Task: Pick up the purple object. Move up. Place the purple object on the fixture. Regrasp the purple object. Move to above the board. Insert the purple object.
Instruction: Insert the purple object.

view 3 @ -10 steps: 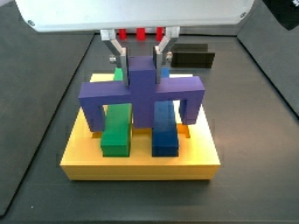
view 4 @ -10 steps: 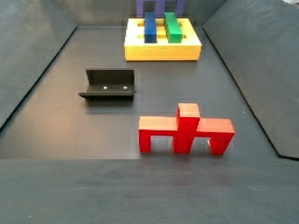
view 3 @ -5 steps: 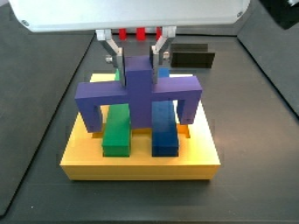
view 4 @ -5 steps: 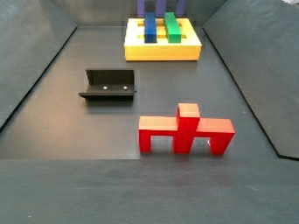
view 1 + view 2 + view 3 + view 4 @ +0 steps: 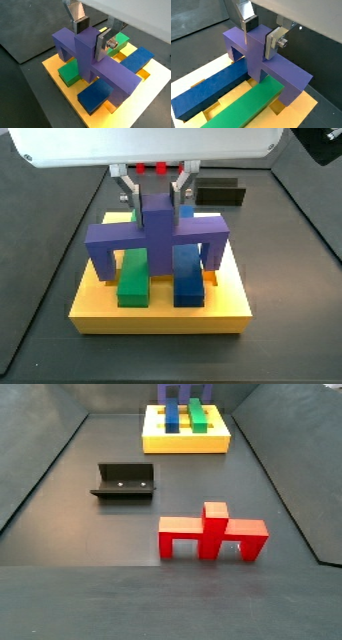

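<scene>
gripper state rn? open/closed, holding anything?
Gripper: closed on the purple object's upright stem, above the yellow board in both wrist views.

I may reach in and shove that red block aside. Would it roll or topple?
The red block probably slides rather than rolls: it is blocky, flat-faced, and stands on wide-set legs on the floor. It looks rigid, so likely no flexing. The gripper holds the purple object over the yellow board, well away.
</scene>
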Tool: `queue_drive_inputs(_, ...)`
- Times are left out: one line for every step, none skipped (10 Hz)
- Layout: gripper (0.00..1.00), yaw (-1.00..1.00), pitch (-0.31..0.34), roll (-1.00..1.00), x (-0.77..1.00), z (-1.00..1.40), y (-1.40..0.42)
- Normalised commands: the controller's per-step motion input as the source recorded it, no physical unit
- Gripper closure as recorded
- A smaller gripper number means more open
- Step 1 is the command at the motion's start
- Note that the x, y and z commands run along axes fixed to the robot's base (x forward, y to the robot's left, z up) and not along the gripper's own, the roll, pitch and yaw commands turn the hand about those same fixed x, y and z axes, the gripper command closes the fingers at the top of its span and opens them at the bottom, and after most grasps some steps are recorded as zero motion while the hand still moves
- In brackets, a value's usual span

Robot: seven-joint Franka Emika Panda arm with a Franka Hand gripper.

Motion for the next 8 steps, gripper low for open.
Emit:
queue_drive_inputs(1.00,-0.09,0.019,0.12,0.15,0.00,-0.03)
queue_drive_inputs(1.00,-0.07,0.039,0.11,0.10,0.00,-0.03)
queue_drive_inputs(1.00,-0.08,0.051,0.10,0.09,0.00,0.00)
queue_drive_inputs(1.00,-0.14,0.047,0.13,0.04,0.00,-0.01)
queue_drive_inputs(1.00,-0.12,0.050,0.14,0.00,0.00,-0.01)
queue_drive_inputs(1.00,-0.10,0.051,0.13,0.00,0.03,-0.02)
queue_drive_inputs(1.00,-0.13,0.044,0.15,0.00,0.03,-0.07)
queue_drive_inputs(1.00,-0.12,0.043,0.15,0.00,0.02,-0.11)
